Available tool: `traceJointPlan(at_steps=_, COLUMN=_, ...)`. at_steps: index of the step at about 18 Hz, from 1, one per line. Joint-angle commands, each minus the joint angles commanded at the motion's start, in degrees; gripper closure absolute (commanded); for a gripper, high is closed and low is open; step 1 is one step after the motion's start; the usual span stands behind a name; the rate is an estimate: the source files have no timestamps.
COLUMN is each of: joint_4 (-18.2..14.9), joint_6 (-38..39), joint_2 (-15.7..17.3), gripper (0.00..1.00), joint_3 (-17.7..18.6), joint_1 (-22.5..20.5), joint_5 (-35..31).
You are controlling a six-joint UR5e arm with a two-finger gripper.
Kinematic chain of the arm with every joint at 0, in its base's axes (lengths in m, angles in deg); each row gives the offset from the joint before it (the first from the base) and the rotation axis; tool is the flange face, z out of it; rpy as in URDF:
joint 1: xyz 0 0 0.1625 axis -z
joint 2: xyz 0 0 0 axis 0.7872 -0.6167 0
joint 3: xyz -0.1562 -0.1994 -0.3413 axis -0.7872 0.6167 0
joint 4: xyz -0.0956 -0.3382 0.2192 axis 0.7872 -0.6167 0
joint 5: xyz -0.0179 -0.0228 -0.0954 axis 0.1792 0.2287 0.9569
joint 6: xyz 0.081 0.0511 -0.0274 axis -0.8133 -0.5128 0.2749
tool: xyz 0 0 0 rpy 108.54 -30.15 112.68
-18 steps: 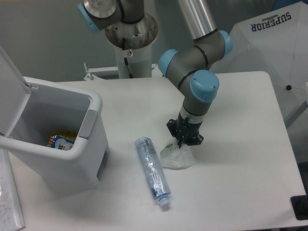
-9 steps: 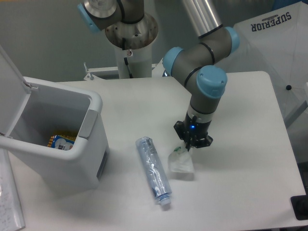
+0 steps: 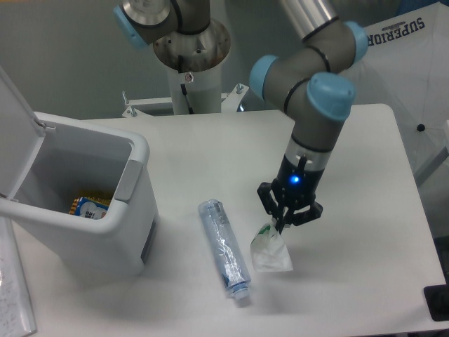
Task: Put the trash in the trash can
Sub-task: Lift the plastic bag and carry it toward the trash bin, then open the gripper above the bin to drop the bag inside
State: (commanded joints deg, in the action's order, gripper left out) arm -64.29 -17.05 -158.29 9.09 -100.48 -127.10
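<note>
So: claw (image 3: 283, 224) pinched on top corner of trash (image 3: 271, 250), bag hanging straight under it, bottom hangs clear above table (image 3: 365, 168). Top pinch lets bag dangle free for carry. Bin (image 3: 77, 210) well left of claw, lid up, mouth open, some packet inside. Bottle (image 3: 223, 247) lying just left of claw, between it and bin. White matte tabletop, grey wall behind, white cover at right.

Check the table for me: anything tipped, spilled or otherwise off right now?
One thing: a clear plastic bottle lies on its side between the trash can and the trash, which hangs pinched from the gripper. The can's lid is open, with some packaging inside. No spill visible.
</note>
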Motion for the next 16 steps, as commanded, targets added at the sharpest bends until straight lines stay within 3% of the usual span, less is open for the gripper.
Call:
traceJointPlan(at_steps=6, joint_4=0.0, joint_6=7.9, joint_2=7.6, gripper=1.00, joint_3=0.5, joint_1=2.1, joint_5=6.1)
traceJointPlan(at_steps=13, joint_4=-0.1, joint_6=12.6, joint_2=17.1, gripper=1.00, joint_3=3.4, joint_1=10.4, joint_5=8.3)
traceJointPlan(at_steps=16, joint_4=0.0, joint_6=16.8, joint_2=18.9, gripper=1.00, joint_3=3.9, joint_1=14.1, joint_5=8.7)
